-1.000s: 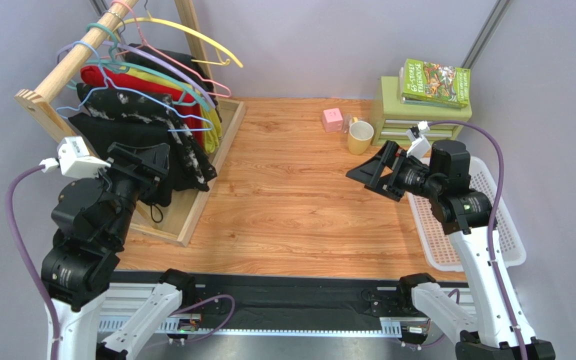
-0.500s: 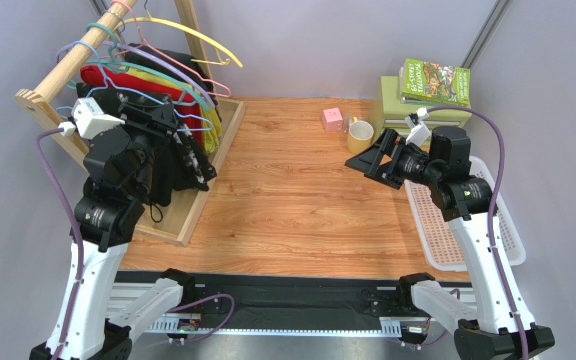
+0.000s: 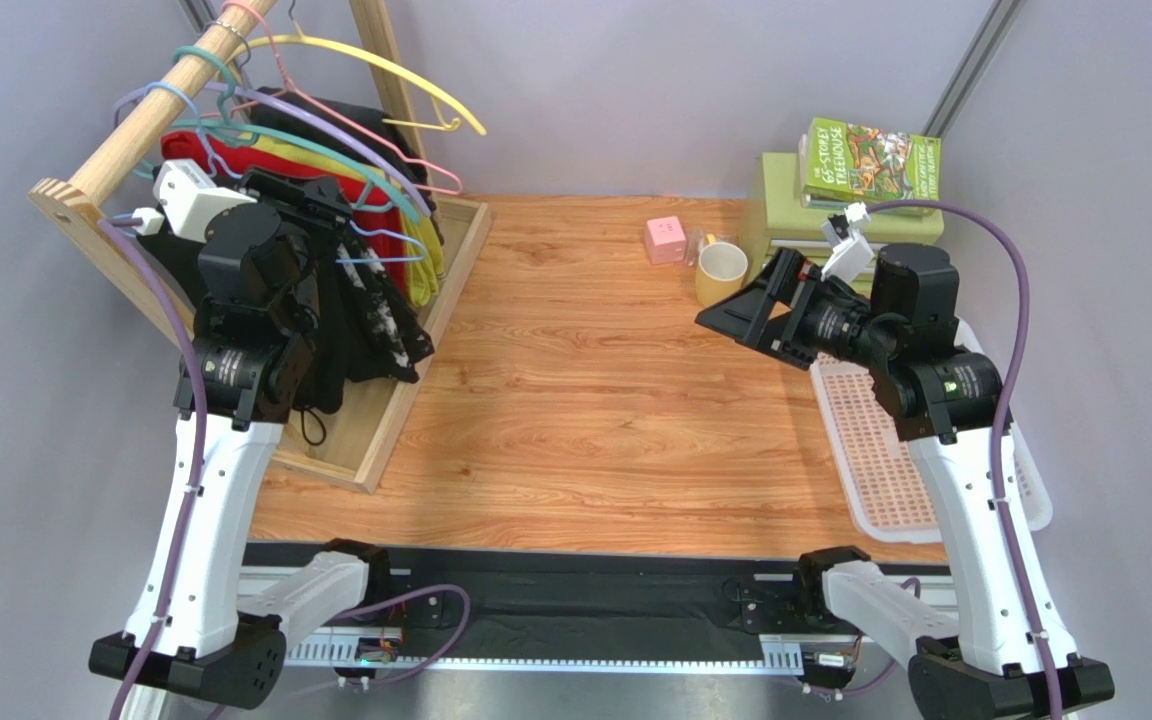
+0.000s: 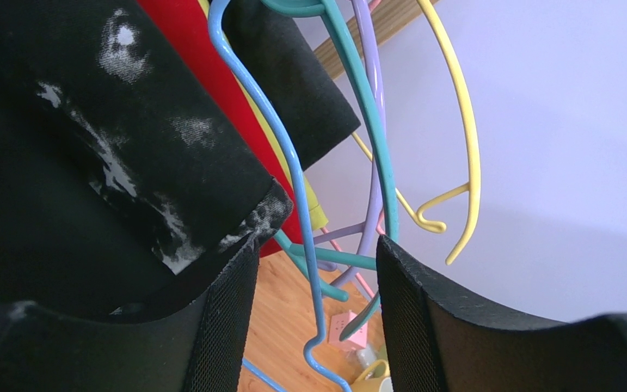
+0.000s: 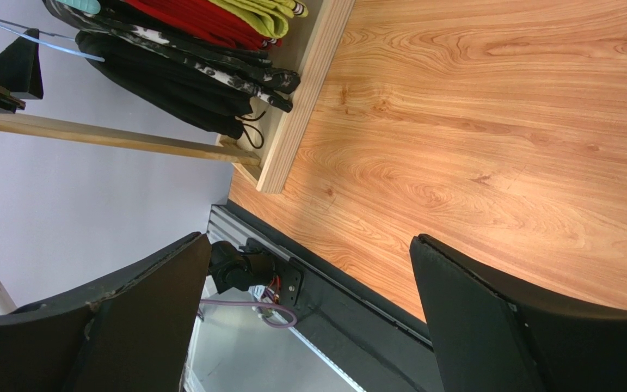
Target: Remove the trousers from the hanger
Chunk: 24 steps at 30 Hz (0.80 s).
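The light-blue hanger (image 4: 291, 155) hangs on the rack among other hangers, and its thin wire runs down between my left fingers. It also shows in the top view (image 3: 391, 258). The plain black trousers (image 4: 22, 237) hang on it below a black garment with white splotches (image 4: 120, 122); my left arm hides most of them in the top view (image 3: 330, 368). My left gripper (image 4: 315, 255) is open around the hanger wire, up at the rack (image 3: 330, 225). My right gripper (image 5: 309, 245) is open and empty above the table's right side (image 3: 725, 327).
A wooden rail (image 3: 117, 143) on a wooden base (image 3: 425, 338) carries teal, lilac, yellow and pink hangers and a red garment (image 3: 259, 162). A pink cube (image 3: 665, 237), a yellow mug (image 3: 720, 275), a green drawer box (image 3: 823, 233) with a book and a white basket (image 3: 875, 465) are at the right.
My left arm has moved forward at the rack, and its open gripper now surrounds the hanger wires. My right gripper has shifted slightly up and right.
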{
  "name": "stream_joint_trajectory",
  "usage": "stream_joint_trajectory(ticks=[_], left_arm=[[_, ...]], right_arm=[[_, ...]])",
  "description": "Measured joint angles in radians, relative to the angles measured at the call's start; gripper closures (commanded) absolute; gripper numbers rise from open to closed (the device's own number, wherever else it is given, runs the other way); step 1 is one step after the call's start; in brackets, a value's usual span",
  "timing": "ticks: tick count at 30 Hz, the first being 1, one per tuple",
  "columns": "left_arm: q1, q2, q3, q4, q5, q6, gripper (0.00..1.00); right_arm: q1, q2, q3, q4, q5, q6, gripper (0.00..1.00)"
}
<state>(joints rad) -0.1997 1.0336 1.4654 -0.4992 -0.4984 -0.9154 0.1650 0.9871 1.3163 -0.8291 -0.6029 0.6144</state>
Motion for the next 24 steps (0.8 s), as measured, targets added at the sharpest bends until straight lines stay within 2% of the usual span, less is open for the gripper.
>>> stream_joint_trajectory(ticks=[11, 24], left_arm=[[0.071, 0.023, 0.000, 0.010, 0.025, -0.062, 0.50], [0.095, 0.055, -0.014, 0.064, 0.073, -0.099, 0.63]], right_arm=[[0.000, 0.013, 0.047, -0.027, 0.005, -0.011, 0.00], [0.000, 0.008, 0.048, -0.050, 0.010, -0.020, 0.00]])
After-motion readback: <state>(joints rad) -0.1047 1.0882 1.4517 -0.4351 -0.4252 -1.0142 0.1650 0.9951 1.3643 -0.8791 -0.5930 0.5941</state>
